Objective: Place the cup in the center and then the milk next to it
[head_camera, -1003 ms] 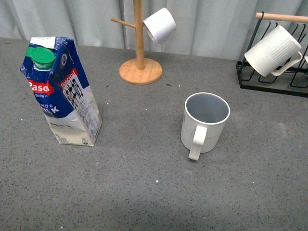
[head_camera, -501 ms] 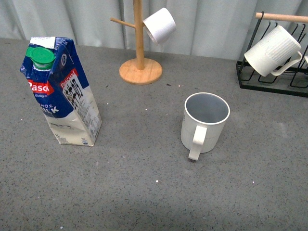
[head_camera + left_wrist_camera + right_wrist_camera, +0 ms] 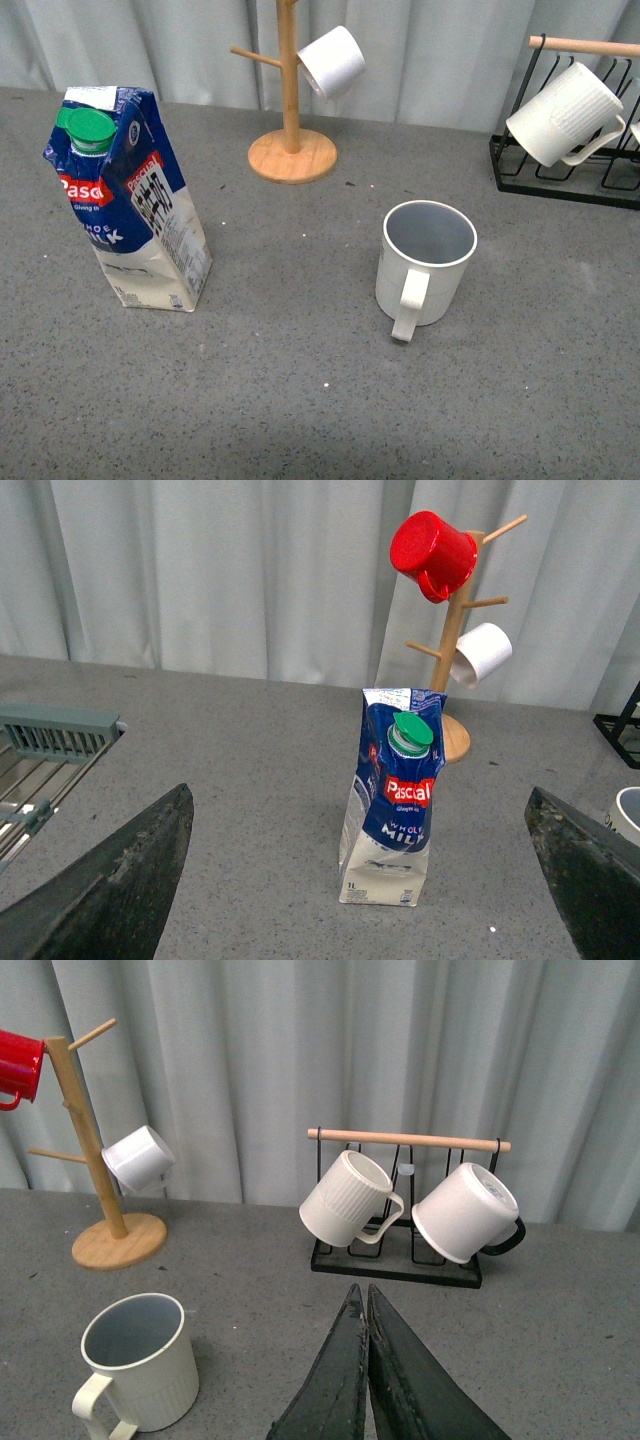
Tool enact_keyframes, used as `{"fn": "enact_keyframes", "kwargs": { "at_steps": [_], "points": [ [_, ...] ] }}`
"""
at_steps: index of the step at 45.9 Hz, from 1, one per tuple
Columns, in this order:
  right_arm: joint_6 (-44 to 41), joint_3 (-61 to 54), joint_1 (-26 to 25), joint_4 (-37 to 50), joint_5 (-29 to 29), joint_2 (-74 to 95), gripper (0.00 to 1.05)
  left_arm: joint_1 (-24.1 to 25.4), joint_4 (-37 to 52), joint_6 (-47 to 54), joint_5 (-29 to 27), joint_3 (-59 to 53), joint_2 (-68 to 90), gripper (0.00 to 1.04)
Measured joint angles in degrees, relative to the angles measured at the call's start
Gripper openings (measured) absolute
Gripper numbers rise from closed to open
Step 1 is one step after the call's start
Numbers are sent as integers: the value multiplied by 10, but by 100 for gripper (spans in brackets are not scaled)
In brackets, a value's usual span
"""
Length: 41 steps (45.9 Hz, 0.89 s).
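Cream ribbed cup [image 3: 425, 265] upright; milk [image 3: 130, 200] upright, green-capped

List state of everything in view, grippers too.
cup: upright, empty, on the table.
milk carton: upright, cap on.
left gripper: open, empty.
right gripper: shut, empty.
small white cup: hanging on wooden tree.
red cup: hanging on wooden tree.
ribbed mug: hanging on wire rack.
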Motion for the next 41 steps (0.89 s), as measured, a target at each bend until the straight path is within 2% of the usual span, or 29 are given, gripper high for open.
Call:
{"fn": "enact_keyframes", "kwargs": {
  "at_steps": [3,6,12,17,22,33,37,41],
  "points": [
    [0,0,0,-12,0,-12,1,0,0,0,0,0,0,98],
    [0,0,0,-93,-1,-72,1,0,0,0,0,0,0,98],
    [-1,0,0,-106,-2,-102,2,0,0,0,1,0,0,98],
    [0,0,0,-106,-2,-102,19,0,0,0,1,0,0,98],
    [0,0,0,-106,-2,-102,44,0,0,0,1,0,0,98],
    [0,0,0,-106,-2,-102,77,0,0,0,1,0,0,98],
    [0,0,0,-106,-2,-102,96,0,0,0,1,0,0,98],
    [0,0,0,-106,-2,-102,95,0,0,0,1,0,0,98]
  ]
}}
